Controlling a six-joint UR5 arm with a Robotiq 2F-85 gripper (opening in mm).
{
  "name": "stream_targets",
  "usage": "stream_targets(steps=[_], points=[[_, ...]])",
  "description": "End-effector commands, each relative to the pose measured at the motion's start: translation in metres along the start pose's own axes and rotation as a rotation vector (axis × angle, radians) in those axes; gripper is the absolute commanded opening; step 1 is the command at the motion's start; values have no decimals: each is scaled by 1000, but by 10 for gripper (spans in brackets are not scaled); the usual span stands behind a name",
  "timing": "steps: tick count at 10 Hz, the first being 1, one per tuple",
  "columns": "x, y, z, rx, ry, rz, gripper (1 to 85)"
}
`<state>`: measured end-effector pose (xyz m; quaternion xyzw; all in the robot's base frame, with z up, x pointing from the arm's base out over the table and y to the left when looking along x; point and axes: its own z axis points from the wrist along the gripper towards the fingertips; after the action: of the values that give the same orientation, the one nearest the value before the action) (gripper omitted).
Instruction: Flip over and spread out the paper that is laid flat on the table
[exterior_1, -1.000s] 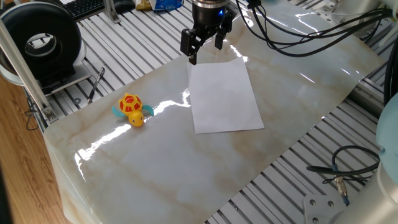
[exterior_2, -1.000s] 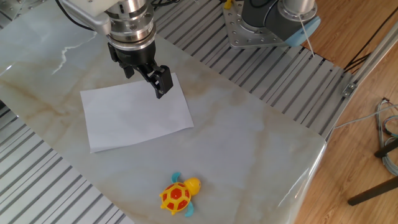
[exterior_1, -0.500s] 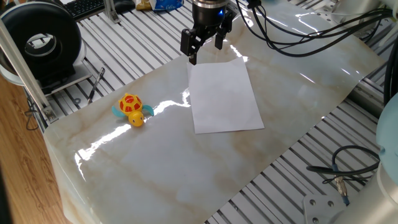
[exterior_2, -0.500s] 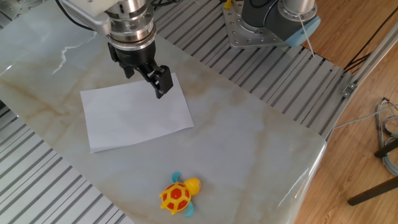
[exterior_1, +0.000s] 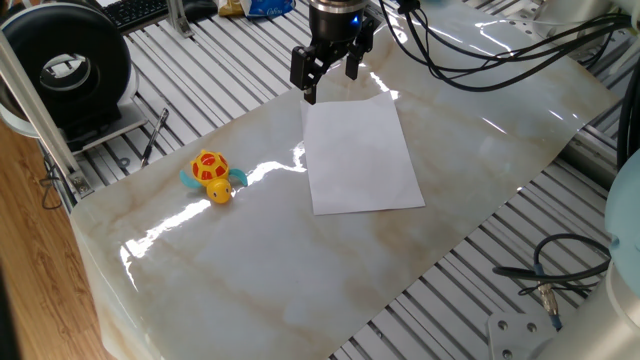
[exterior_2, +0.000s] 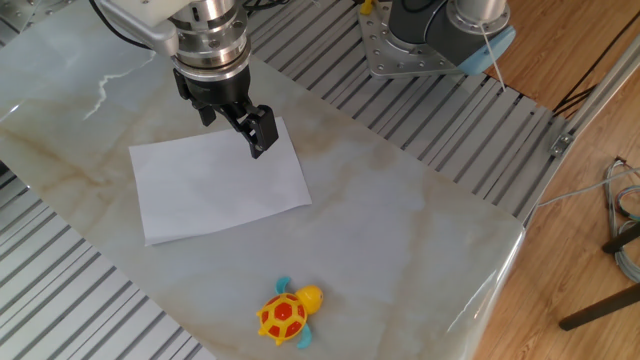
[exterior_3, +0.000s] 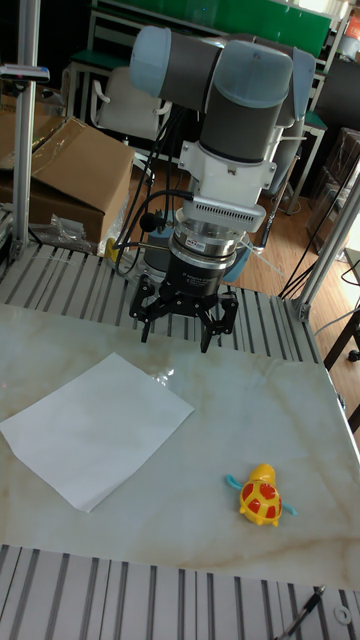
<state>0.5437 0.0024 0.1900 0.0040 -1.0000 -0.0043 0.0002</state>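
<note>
Front edge: the table (exterior_3: 250, 410) ends in a straight near edge in the tall fixed view, with the grey slatted frame (exterior_3: 150, 600) below it.
Toy turtle: a yellow and red turtle (exterior_3: 262, 497) sits near that front edge, well apart from the sheet, with bare top all round it.
Paper, place: the paper (exterior_3: 100, 425) lies flat on the left part of the table. Its leftmost corner reaches the picture's left border in the tall fixed view.
Paper, edges: all four edges lie on the top. A strip of bare marble runs between its long side and the table's side edge in the other fixed view.
Paper, axis: the long axis runs from near left to far right, and the far short end points at the gripper.
Open room: a wide bare stretch of top lies between sheet and turtle, and more beyond the turtle.
Gripper: the gripper (exterior_3: 178, 338) hangs over the sheet's far short end. Its jaws are spread apart with nothing between them. No fingertip touches the sheet.
Surface: glossy cream marble with faint tan veins and bright glare streaks.
Arm: the grey arm (exterior_3: 240, 90) rises behind the gripper.
Room: a cardboard box (exterior_3: 70, 170) stands far left, with a wooden floor (exterior_3: 290, 250) far right.
</note>
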Motion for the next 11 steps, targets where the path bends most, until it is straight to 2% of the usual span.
stream_targets(steps=[1,2,3,7,8,9,10,11], points=[[-29,0,-2,17,-111,-146,200],[-29,3,0,36,-112,-127,223],[-29,-4,1,78,-107,-145,223],[-27,-20,3,90,-88,-197,220],[-27,-17,3,78,-89,-208,220],[-30,-6,3,36,-102,-207,227],[-31,4,3,-2,-111,-194,300],[-30,7,3,-15,-108,-185,317]])
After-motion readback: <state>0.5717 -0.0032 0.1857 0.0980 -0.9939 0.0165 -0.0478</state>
